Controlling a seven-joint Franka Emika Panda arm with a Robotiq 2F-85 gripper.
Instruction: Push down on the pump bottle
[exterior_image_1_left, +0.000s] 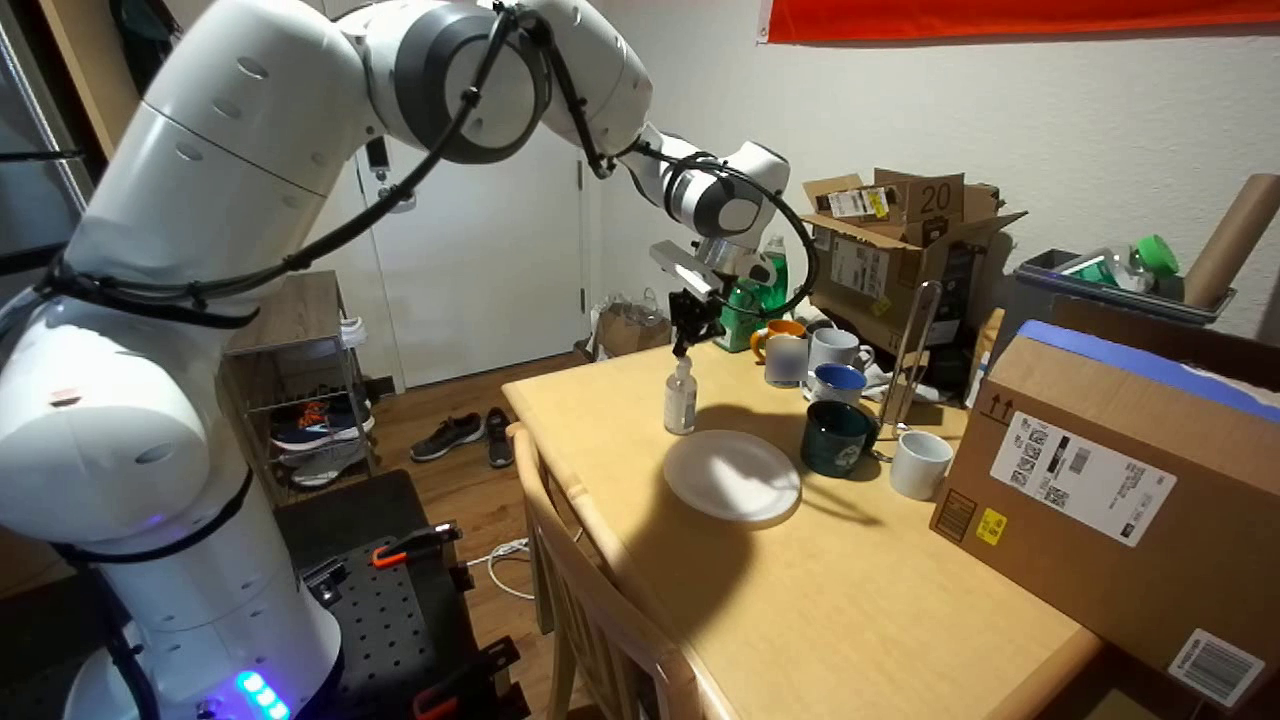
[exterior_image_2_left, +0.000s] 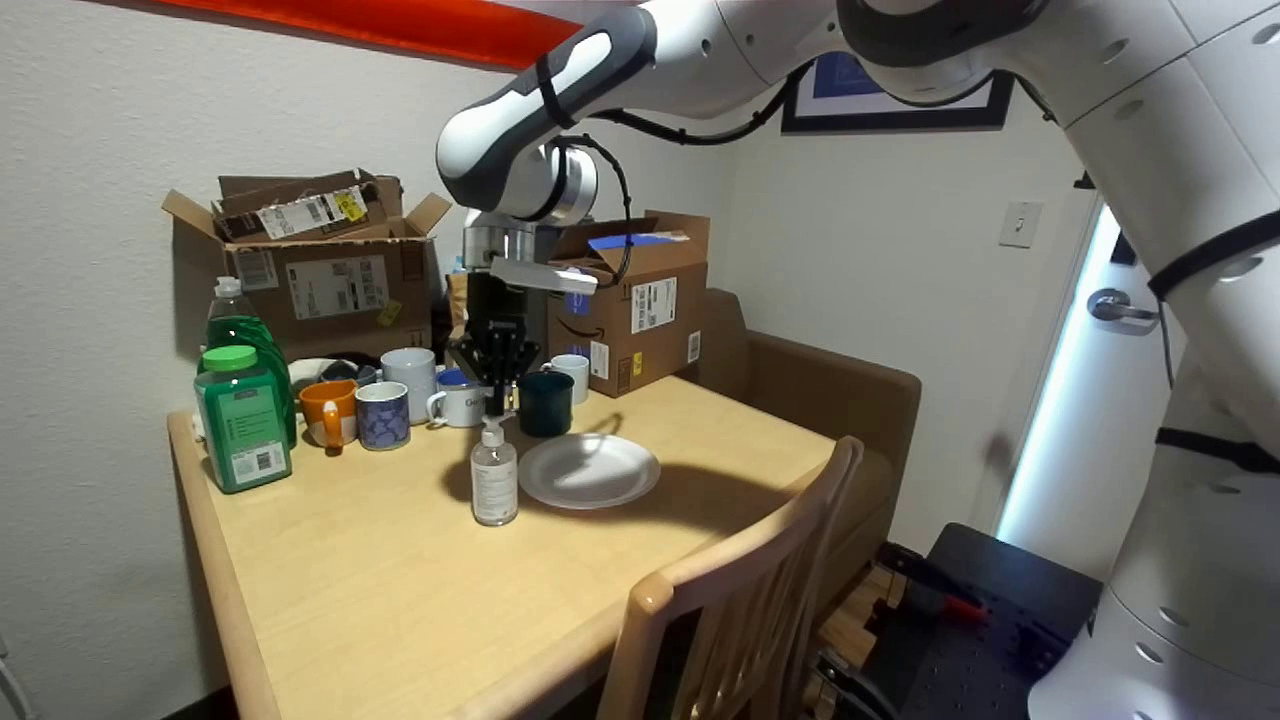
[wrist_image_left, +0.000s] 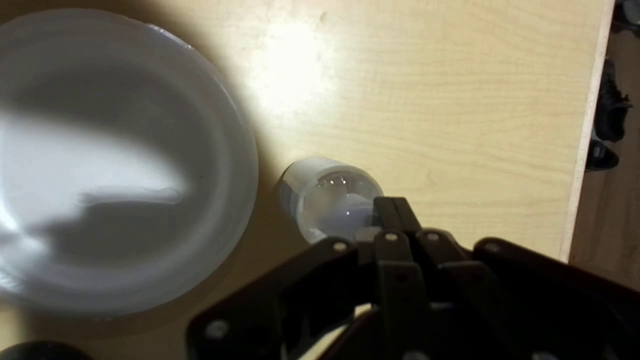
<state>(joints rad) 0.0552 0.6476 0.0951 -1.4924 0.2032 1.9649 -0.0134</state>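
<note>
The black jointed pincer (wrist_image_left: 393, 204), closed on nothing, points down at the top of the upright, clear, white-capped plastic pump bottle (exterior_image_2_left: 495, 482), presumably as a blunt plunger; contact is unclear.

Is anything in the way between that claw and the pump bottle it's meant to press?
Nothing visible: in both exterior views the shut claw points down directly at the top of the pump bottle. Whether they touch, I cannot tell. The white plate lies beside the bottle, not between.
</note>
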